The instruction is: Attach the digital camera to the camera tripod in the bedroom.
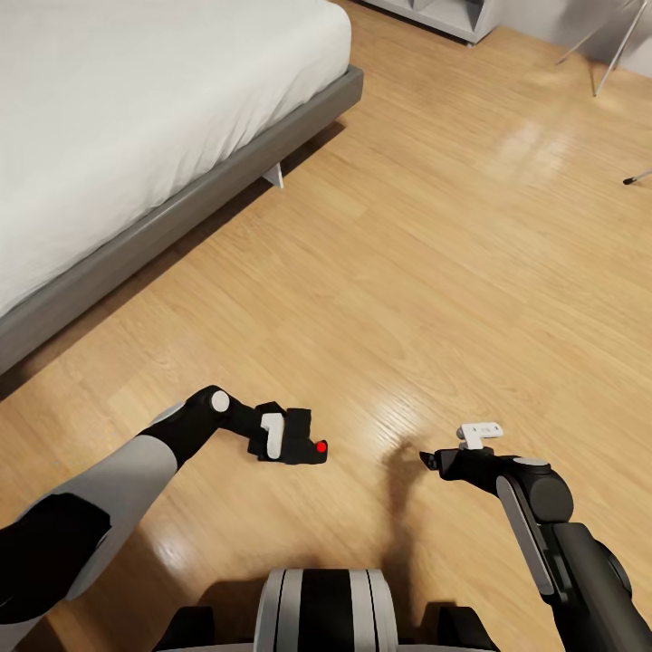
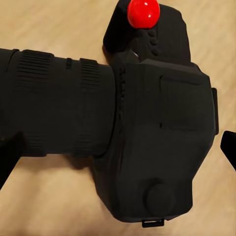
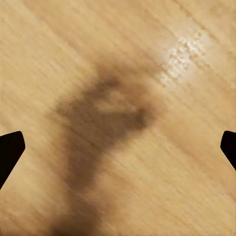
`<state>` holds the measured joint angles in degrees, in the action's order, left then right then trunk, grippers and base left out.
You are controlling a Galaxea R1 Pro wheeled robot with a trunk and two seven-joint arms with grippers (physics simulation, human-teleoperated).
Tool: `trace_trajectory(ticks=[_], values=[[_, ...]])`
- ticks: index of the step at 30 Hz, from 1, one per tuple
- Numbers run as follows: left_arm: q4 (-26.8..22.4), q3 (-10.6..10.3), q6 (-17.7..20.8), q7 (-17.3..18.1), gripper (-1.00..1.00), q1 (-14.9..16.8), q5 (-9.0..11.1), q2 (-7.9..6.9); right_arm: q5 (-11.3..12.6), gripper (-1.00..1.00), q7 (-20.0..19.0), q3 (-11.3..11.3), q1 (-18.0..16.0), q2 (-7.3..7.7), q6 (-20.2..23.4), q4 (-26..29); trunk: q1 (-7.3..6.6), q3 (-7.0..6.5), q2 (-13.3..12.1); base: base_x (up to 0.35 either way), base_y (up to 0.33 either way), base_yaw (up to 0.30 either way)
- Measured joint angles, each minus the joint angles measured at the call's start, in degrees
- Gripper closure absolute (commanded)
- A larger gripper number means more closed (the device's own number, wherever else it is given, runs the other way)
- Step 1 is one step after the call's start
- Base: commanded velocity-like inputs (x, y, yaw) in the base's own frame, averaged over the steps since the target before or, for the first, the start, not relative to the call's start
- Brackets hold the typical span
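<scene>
The digital camera (image 1: 306, 445) is a matte-black box with a red round button (image 2: 143, 12), resting on the wood floor at the lower left of the head view. My left gripper (image 1: 288, 437) is open over it. In the left wrist view the camera's body (image 2: 157, 132) and ribbed lens span the space between the two fingertips (image 2: 229, 147). My right gripper (image 1: 429, 460) hovers over bare floor to the right, open with nothing between its fingers (image 3: 10, 152). Thin silver legs of the camera tripod (image 1: 618, 47) and one black foot (image 1: 628, 181) show at the far right; its head is out of view.
A white bed on a grey frame (image 1: 181, 213) takes up the upper left. White cube shelves (image 1: 444, 14) stand at the far top. Light plank floor (image 1: 435, 254) stretches between me and the tripod. My base (image 1: 326, 607) is at the bottom edge.
</scene>
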<state>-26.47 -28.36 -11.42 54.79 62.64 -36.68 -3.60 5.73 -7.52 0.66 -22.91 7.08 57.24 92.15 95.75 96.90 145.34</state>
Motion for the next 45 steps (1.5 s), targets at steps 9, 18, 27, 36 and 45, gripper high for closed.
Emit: trace_trajectory(ticks=[9,18,27,36,45], values=[[0.0,0.2,-0.1,-0.1,-1.0,-0.1,0.0,-0.05,0.0,-1.0,-0.1,0.0,0.0,0.0,-0.1,0.0,0.0,0.0,0.0,0.0,0.0,0.0],[0.0,0.4,-0.1,-0.1,-1.0,-0.1,0.1,-0.14,0.1,-1.0,-0.1,0.1,0.0,-0.09,0.0,0.1,0.0,0.02,0.0,0.0,0.0,0.009],[0.0,0.5,-0.1,-0.2,-1.0,-0.1,0.1,-0.12,0.0,-1.0,-0.1,0.2,0.0,-0.98,0.2,0.1,0.0,0.46,0.0,0.0,0.0,0.097],[0.0,0.5,-0.1,-0.2,-1.0,-0.1,0.1,-0.08,-0.1,-1.0,0.0,0.1,0.0,-2.0,0.2,0.2,0.0,1.18,0.0,0.0,0.0,0.112],[0.1,0.5,-0.1,-0.1,-1.0,-0.1,0.1,-0.11,-0.1,-1.0,0.0,0.1,0.0,-2.24,0.3,0.2,0.0,1.96,0.0,0.0,0.0,0.102]])
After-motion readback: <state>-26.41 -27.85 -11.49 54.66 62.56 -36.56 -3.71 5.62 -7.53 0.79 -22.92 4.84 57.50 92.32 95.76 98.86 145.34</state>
